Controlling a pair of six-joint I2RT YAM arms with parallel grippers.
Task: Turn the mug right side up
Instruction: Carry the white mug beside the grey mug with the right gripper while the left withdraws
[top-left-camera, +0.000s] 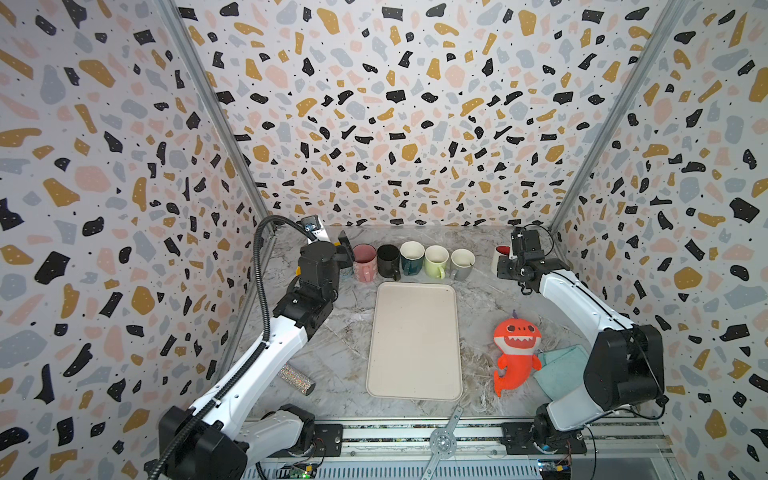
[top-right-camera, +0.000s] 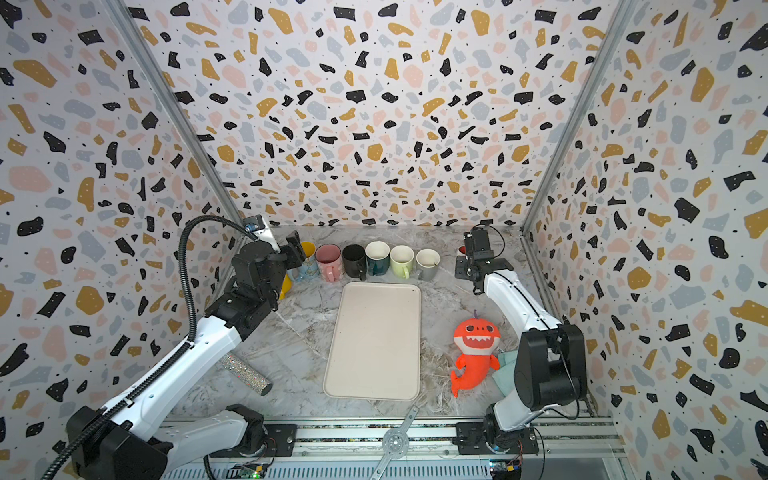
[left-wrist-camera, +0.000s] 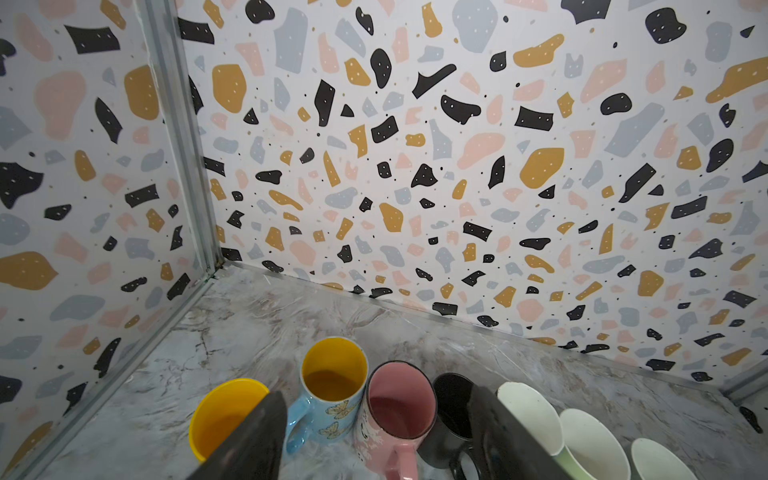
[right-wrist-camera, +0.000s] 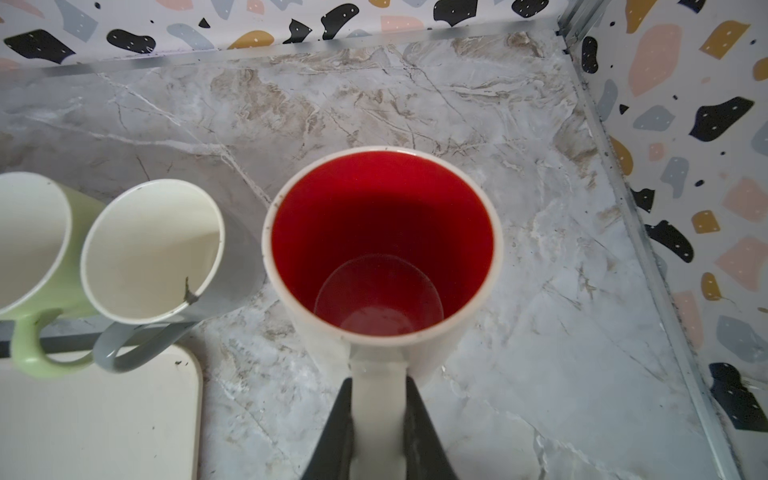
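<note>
Right tool (right-wrist-camera: 378, 399) clamped on handle (right-wrist-camera: 377, 415) of white red-lined mug (right-wrist-camera: 382, 232), likely for leverage in flip. Mug upright, mouth up, at far right of counter (right-wrist-camera: 540, 291), beside mug row (top-left-camera: 436, 259). Left tool (left-wrist-camera: 376, 392) spread wide, empty, well above mug height.

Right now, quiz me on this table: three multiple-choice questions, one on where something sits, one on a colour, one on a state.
1. Where is the shark toy?
A) inside a cup
B) beside the tray, on the right arm's side
C) against the back wall

2. What colour is the inside of the mug at the right gripper?
A) blue
B) red
C) black

3. How is that mug held?
A) by its rim
B) not at all
C) by its handle, jaws closed

Answers:
1 B, the toy lies next to the tray, not on it.
2 B, the right wrist view looks into a red interior.
3 C, the gripper pinches the handle.
</note>
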